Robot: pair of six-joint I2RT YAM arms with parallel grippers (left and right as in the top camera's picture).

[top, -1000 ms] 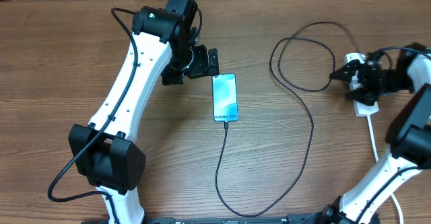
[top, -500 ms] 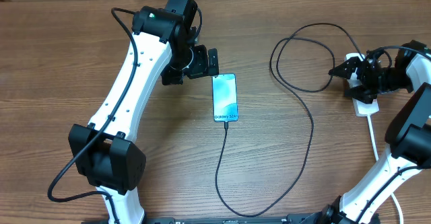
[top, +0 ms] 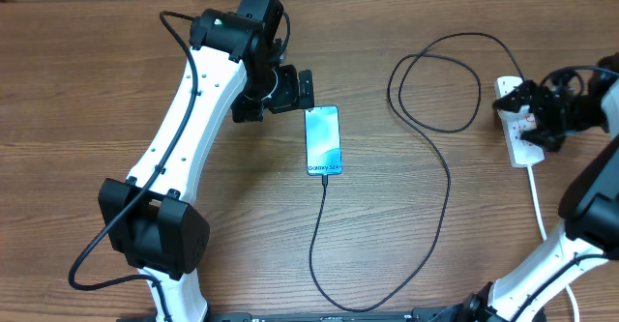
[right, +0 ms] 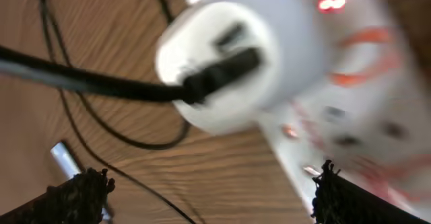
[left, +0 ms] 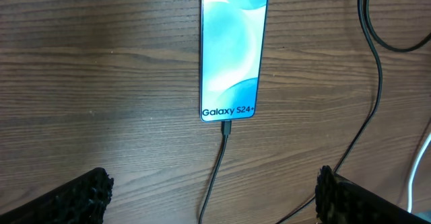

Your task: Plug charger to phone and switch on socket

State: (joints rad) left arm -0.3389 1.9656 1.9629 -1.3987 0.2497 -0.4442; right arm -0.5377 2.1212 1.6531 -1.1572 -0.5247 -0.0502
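Observation:
The phone [top: 323, 140] lies flat mid-table with its teal screen lit, and also shows in the left wrist view [left: 234, 52]. The black charger cable [top: 448, 182] is plugged into the phone's near end [left: 226, 126]. It loops across the table to a white adapter [right: 222, 62] sitting on the white socket strip [top: 525, 151]. A red light [right: 331, 3] glows on the strip. My left gripper [top: 293, 88] is open and empty just beyond the phone's far end [left: 215, 197]. My right gripper [top: 522, 109] is open over the socket strip [right: 215, 197].
The socket's white cord [top: 540, 206] runs toward the front edge on the right. The black cable makes a wide loop [top: 435, 80] between phone and socket. The table is bare wood to the left of the phone.
My right gripper has moved to the right, from pointing past the socket's left edge to sitting over the strip. The left arm, phone and cable have not moved.

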